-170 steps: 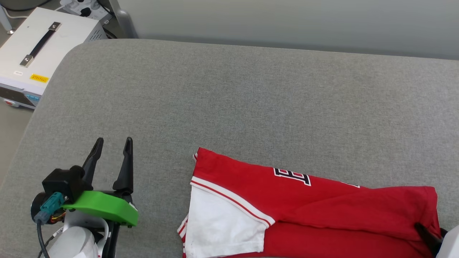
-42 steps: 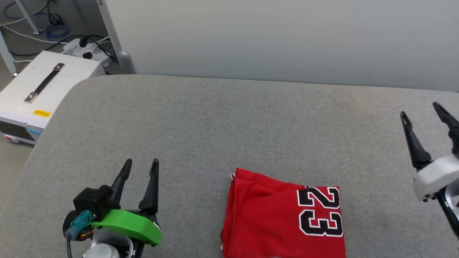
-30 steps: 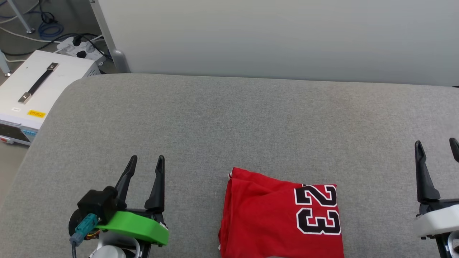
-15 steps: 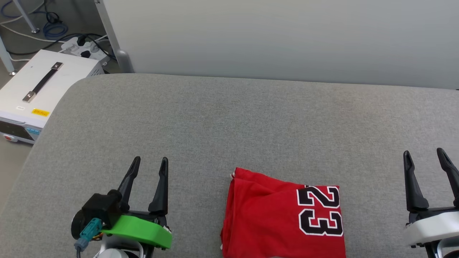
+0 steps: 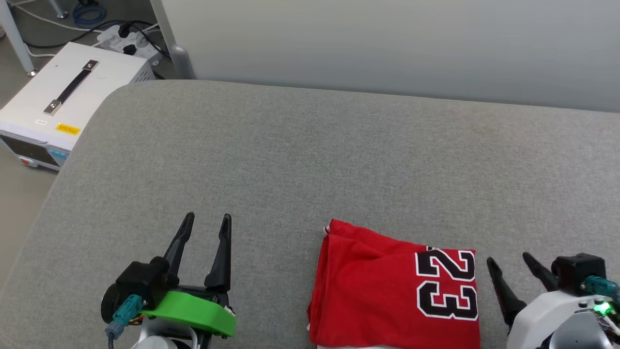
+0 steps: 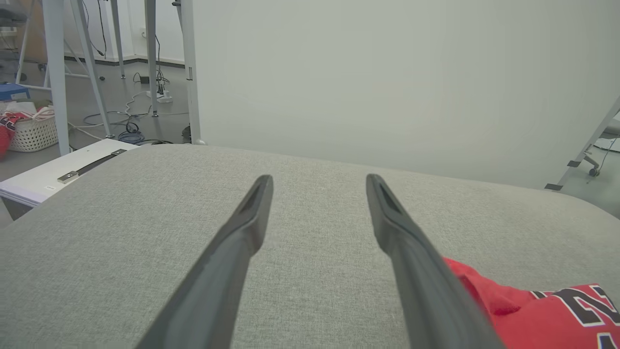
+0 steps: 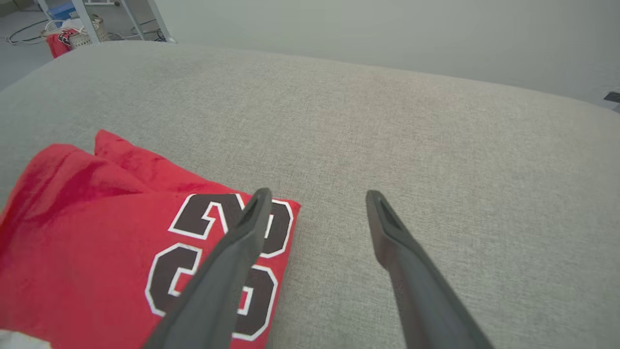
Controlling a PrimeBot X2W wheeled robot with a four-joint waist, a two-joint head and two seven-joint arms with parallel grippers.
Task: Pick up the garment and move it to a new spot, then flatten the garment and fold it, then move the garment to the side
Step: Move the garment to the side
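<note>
The folded red jersey with black white-edged numbers [image 5: 378,295] runs off the head view's bottom edge; a dark finger [image 7: 227,271] of the right gripper [image 7: 318,193] covers part of its digits only in the right wrist view. Upper left, the white box [image 5: 24,118] has a yellow label [image 5: 67,129] too small to read

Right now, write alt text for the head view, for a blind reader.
A folded red jersey T-shirt, black 23 facing up, lies on a grey padded surface. The open left gripper and open right gripper flank it, both empty; a white box stands at upper left.
</note>
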